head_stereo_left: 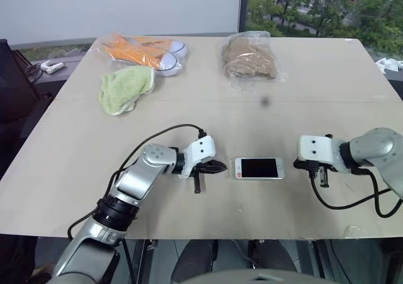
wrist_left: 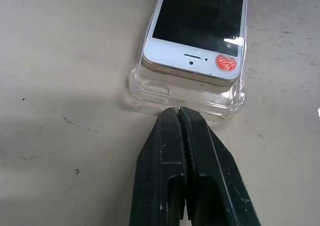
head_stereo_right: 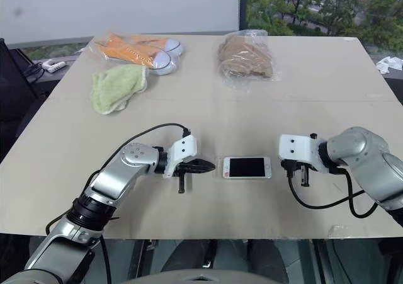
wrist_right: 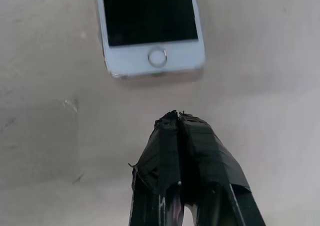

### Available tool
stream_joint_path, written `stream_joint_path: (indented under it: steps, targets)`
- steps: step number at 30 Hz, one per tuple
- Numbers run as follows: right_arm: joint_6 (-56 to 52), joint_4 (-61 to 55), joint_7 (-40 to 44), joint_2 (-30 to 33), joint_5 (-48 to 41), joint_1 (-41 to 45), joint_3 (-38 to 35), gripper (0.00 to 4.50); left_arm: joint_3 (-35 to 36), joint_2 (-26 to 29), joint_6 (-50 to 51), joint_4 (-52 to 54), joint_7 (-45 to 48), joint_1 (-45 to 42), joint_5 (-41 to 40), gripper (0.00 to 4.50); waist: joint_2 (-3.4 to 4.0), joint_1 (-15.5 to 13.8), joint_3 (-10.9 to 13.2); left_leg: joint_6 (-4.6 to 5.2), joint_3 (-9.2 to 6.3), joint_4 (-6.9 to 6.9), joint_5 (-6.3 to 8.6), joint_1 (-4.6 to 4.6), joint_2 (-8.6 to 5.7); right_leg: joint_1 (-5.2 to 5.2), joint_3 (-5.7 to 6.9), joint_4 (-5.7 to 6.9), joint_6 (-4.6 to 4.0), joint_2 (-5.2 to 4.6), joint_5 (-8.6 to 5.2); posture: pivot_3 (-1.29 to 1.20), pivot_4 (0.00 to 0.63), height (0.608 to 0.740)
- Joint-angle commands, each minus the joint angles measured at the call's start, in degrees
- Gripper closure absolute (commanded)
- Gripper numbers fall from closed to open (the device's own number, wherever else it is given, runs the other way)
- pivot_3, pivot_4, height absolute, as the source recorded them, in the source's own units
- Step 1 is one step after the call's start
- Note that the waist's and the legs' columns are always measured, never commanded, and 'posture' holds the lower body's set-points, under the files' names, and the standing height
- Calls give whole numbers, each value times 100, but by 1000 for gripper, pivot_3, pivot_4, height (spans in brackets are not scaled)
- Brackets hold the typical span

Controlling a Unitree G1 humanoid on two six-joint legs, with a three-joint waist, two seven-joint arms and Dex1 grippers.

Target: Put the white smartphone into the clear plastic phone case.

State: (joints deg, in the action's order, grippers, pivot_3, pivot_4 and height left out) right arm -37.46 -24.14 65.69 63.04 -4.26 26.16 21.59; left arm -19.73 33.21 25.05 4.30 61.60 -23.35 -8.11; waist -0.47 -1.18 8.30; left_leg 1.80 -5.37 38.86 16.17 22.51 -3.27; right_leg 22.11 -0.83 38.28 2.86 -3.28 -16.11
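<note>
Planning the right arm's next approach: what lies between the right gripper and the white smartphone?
Only bare beige table separates the right gripper from the white smartphone, per the right wrist view.

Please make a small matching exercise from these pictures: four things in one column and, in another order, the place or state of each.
1. white smartphone
2. clear plastic phone case
3. green cloth
4. left gripper

a. shut, tips at the case's edge
b. screen up, between both grippers
c. transparent shell under the phone
d. crumpled, far left of the table

Pairs: 1-b, 2-c, 3-d, 4-a
</note>
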Motion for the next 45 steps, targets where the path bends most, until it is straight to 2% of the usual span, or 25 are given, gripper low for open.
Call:
stream_joint_path:
  steps: [1, 11, 37, 45]
  targets:
    - [-76, -121, 233, -38, 237, 250, 215, 4500, -155, -35, 51, -108, -147, 106, 192, 4433, 0, -8, 0, 0, -2, 0, 0, 0, 0, -1, 2, -2, 0, 0, 0, 0, 150, 740]
    - [-440, -149, 464, -499, 618, 800, 744, 4500, -149, -31, -11, -76, -201, 173, 200, 4433, 1, -4, -1, -1, -7, 0, 0, 3, -1, 0, 5, -7, 0, -1, 1, 0, 150, 740]
    - [-877, -433, 422, -1385, 732, 865, 921, 4500, -238, -215, -143, -201, -227, 172, 260, 4433, 6, 21, -13, -1, -14, 0, 0, -1, -3, -5, 9, -7, 1, -1, 3, 0, 150, 740]
    - [-1086, -619, 323, -1714, 738, 796, 1063, 4500, -240, -269, -144, -203, -202, 163, 294, 4433, 13, 47, -26, 22, -11, -42, 13, -69, -2, -53, -1, -17, -3, 1, 4, 0, 150, 740]
